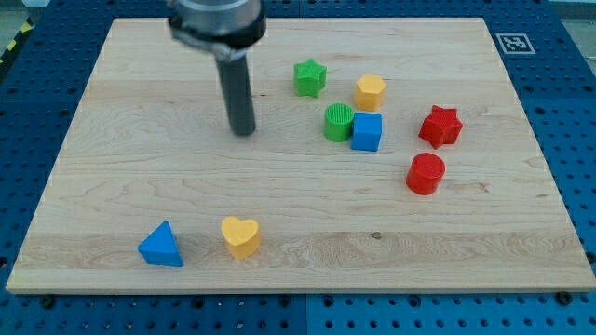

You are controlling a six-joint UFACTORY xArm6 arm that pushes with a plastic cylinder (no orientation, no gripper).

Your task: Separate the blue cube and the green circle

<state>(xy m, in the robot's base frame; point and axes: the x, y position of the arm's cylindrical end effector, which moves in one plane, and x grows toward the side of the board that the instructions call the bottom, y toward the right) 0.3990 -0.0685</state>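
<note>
One robot arm, seen only in part: a blurred metallic grey collar at the view's top edge, left of centre, w/ a straight dark rod hanging vertically from it. Rod is upright, not tilted. My tip (243,131) is the rod's lower end, in the upper-middle of the view. No other arm segments or joints visible.

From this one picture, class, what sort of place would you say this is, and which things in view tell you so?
Probably a robotics lab test bench. A wooden board lies on a blue perforated base, a printed marker tag sits at the board's corner, and my tip stands left of small blocks such as the green circle.
</note>
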